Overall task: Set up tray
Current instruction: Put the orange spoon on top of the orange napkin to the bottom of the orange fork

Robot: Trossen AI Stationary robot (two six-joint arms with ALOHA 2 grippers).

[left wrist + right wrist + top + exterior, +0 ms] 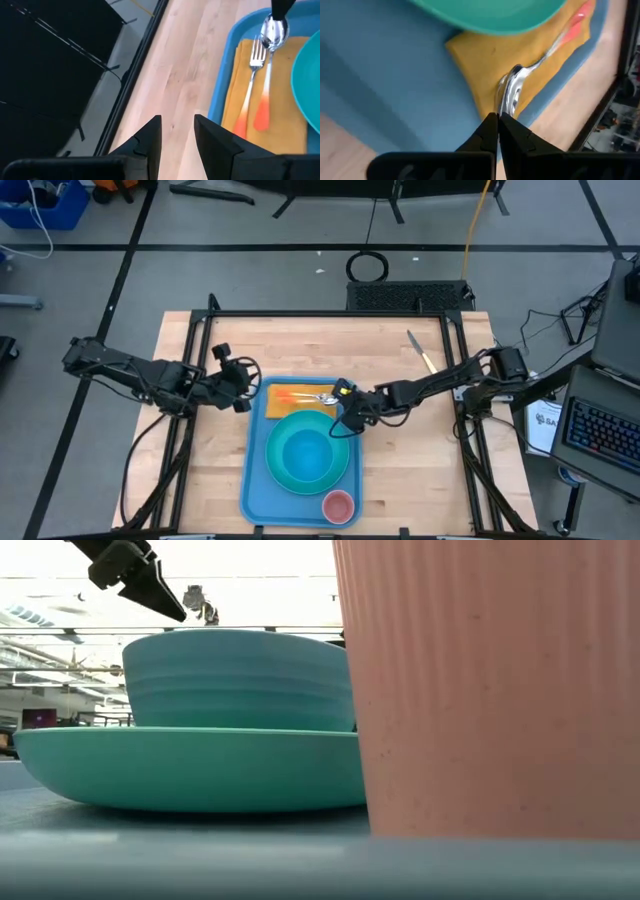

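Observation:
The light-blue tray (256, 480) lies on the wooden table. On it are a turquoise plate (280, 480) with a bowl (305, 452), a pink cup (338, 505) and an orange-yellow napkin (290, 397) at the far end. A fork (250, 80) and a spoon (268, 75) with orange handles are at the napkin. My right gripper (498, 119) is shut, its tips at the far end of the spoon's bowl (512, 95). My left gripper (177, 130) is open a little, over bare wood just left of the tray. My right gripper stands with its shut fingertips (280, 9) at the tip of the spoon's bowl (274, 30), coming slanting down from the table's right side. The spoon is held in these tips, its bowl end tipped up off the napkin.
A knife (420, 350) lies on the bare wood toward the table's far right. A black frame rail (330, 313) runs along the far side and down both sides. Open wood lies left and right of the tray.

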